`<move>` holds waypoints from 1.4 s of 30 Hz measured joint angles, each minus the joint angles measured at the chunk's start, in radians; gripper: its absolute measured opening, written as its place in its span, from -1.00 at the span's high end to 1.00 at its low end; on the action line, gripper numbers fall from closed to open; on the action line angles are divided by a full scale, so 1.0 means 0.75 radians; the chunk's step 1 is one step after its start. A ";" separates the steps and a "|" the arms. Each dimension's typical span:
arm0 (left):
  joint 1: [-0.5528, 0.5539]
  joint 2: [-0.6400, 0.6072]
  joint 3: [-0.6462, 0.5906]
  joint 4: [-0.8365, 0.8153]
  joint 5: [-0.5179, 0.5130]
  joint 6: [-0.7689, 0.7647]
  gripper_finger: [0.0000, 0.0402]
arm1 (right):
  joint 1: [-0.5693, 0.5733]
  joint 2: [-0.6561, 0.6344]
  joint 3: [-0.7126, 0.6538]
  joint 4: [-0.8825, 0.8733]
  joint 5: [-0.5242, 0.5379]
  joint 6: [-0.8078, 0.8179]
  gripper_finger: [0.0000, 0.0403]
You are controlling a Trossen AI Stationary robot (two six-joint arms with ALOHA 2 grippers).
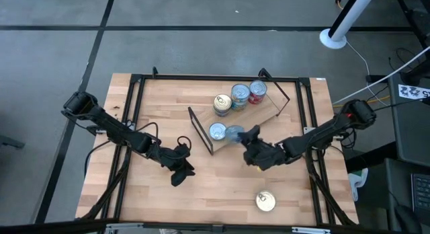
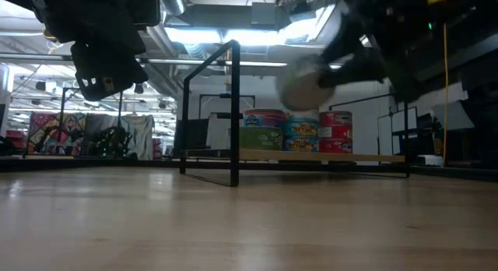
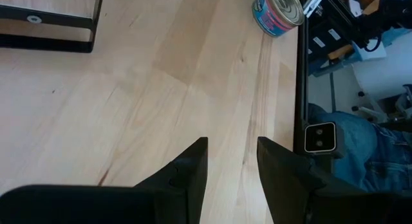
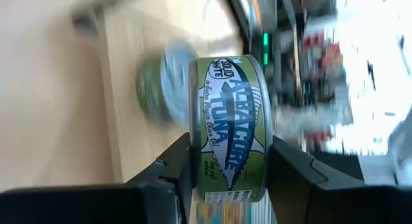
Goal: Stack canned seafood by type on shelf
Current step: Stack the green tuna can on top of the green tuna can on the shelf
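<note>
Your right gripper (image 4: 228, 169) clamps a green albacore tin (image 4: 230, 127) above the shelf's (image 1: 265, 113) near end, while your left gripper (image 3: 232, 166) hangs narrowly parted, empty, mid-table.

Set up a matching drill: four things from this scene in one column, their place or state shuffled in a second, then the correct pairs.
Things
1. right gripper
2. left gripper
3. red tin
4. lone tin

Places or states
A. on the shelf, at the end of the row of three
B. clamped on a green albacore tuna tin
C. empty, above bare tabletop
D. on the table, off the shelf, near the front edge

Pairs: 1-B, 2-C, 3-A, 4-D
</note>
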 joint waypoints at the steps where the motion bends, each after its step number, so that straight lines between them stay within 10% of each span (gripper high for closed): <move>1: -0.001 0.000 0.000 -0.001 0.000 0.000 0.37 | -0.006 0.010 -0.004 0.088 -0.040 -0.067 0.29; 42: 0.000 0.000 0.000 -0.030 -0.034 0.055 0.37 | -0.425 0.171 -0.008 0.488 -0.716 -0.466 0.27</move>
